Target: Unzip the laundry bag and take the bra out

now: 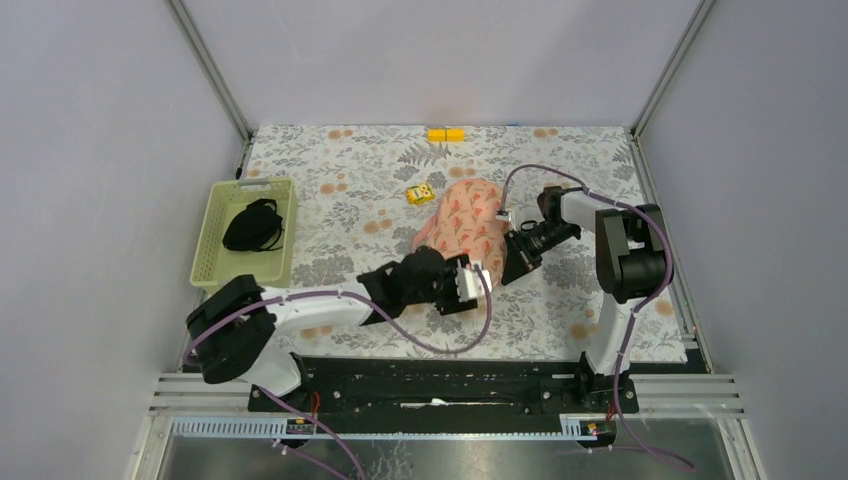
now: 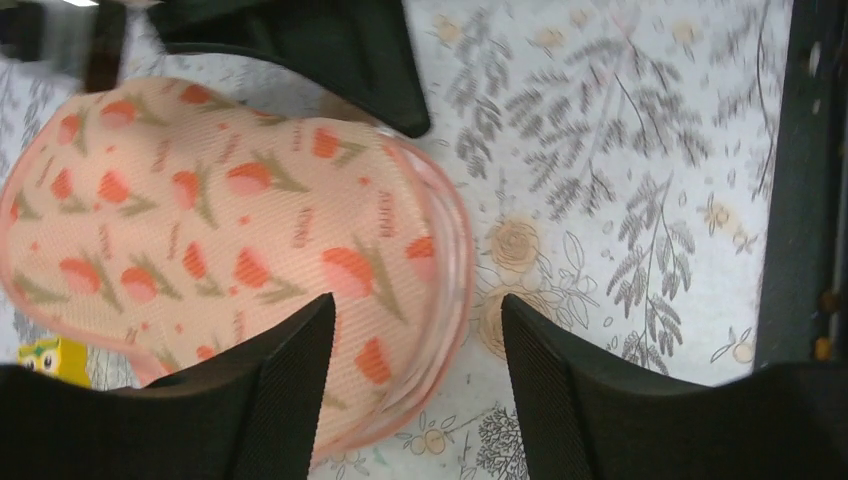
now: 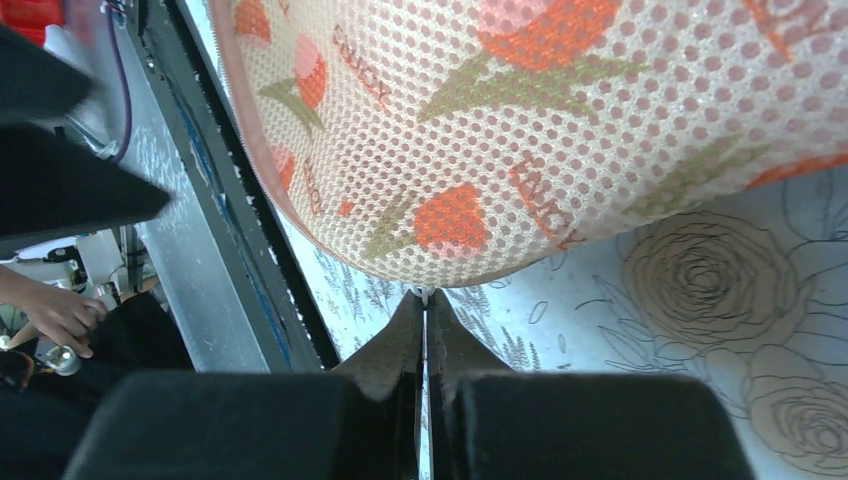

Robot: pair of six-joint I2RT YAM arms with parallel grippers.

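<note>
Tension was what the unzipping step seemed to need. The left end effector (image 1: 468, 285) would have done best to close on the near rim of the laundry bag (image 1: 463, 220) and pin it to the desk (image 1: 340, 180). The right end effector (image 1: 512, 262) could then draw along the curve of the seam rather than drag the whole pouch. A pull kept low and following the piping looked safer than a lift, since the soft bag would likely buckle.

At the left, the fingers (image 2: 290, 380) stood apart, one over the printed fabric and one over bare desk, straddling the pink rim without gripping it. The bag lay flat mid-desk between the two arms, apparently zipped. At the right, the fingers (image 3: 400, 345) were pressed together with their tips right at the bag's edge. Whether a zip pull sat between them was too small to tell. The bra lay in the green basket at the left.
</note>
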